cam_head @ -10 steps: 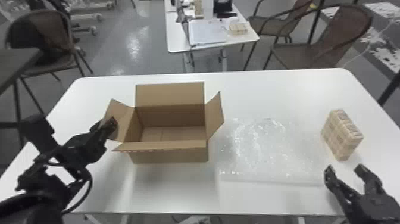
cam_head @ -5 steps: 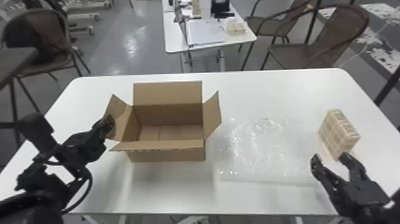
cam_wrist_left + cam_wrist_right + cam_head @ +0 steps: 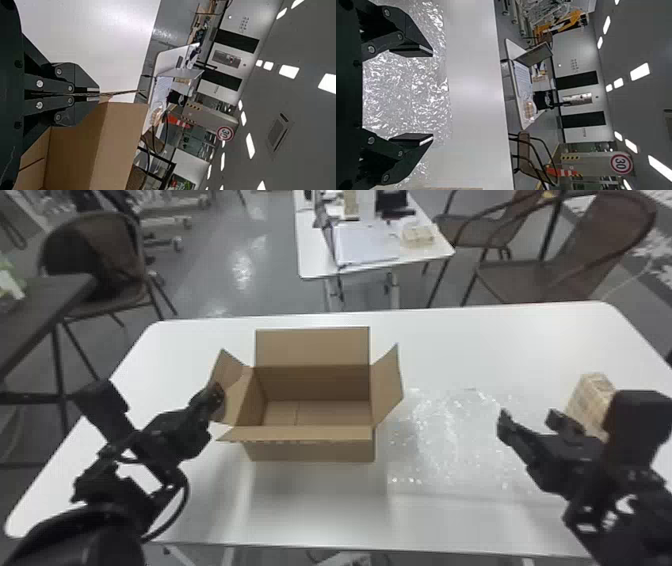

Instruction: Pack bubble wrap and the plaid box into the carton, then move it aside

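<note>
The carton (image 3: 310,445) stands with its flaps up, nothing inside. At its left flap is my left gripper (image 3: 218,392); in the left wrist view the left gripper (image 3: 99,95) is shut on the flap (image 3: 123,92), which lies thin between its fingers. Flat on the table, right of the carton, is the clear bubble wrap (image 3: 450,440). My right gripper (image 3: 529,417) is over the wrap's right part, and in the right wrist view the right gripper (image 3: 432,95) is open above the bubble wrap (image 3: 403,91). The plaid box (image 3: 590,395) is partly hidden behind the right arm.
All of this is on a white table (image 3: 310,510). Behind it is a smaller table (image 3: 312,260) with papers and other items. Chairs (image 3: 565,270) stand at the back right, and a dark table (image 3: 30,315) is at the left.
The right arm has moved left and forward, away from the right front corner, and its gripper is now over the bubble wrap. The left arm holds almost still.
</note>
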`<state>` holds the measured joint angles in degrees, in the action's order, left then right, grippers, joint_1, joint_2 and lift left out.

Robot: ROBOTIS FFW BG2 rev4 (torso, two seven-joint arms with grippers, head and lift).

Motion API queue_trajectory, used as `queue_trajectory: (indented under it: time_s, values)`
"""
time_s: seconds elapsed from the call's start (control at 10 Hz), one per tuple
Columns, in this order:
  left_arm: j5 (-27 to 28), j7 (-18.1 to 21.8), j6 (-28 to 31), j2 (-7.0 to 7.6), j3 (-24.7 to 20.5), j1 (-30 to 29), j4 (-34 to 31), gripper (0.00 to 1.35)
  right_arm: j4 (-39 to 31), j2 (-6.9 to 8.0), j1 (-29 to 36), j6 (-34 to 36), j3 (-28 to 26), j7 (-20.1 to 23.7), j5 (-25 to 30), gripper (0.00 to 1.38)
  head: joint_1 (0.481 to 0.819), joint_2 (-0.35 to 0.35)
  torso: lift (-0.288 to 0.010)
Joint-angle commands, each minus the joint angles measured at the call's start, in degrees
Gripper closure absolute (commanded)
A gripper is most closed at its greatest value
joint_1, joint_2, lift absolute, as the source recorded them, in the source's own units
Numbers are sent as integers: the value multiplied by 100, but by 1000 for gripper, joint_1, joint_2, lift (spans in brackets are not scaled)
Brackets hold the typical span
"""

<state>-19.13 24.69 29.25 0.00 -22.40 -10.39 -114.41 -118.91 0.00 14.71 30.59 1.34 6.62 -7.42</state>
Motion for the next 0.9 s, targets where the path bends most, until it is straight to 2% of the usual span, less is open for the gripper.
queue_trajectory:
  time_s: [0.0,0.2,0.4,0.8]
  values:
    - [-3,1,-16,-15,34,11,15,1211,-53,5,-557,1274,173,-134,-93,504,695,158,-166]
    - [-12,1,-16,-15,95,72,42,1211,122,5,-1489,3348,349,-143,-164,510,695,180,-166]
    - [-38,1,-25,26,201,134,121,1211,447,5,-2078,4579,472,-143,-181,504,695,198,-166]
    - [-108,-8,-95,62,244,134,173,1211,940,5,-2157,4790,481,-143,-85,524,695,195,-166]
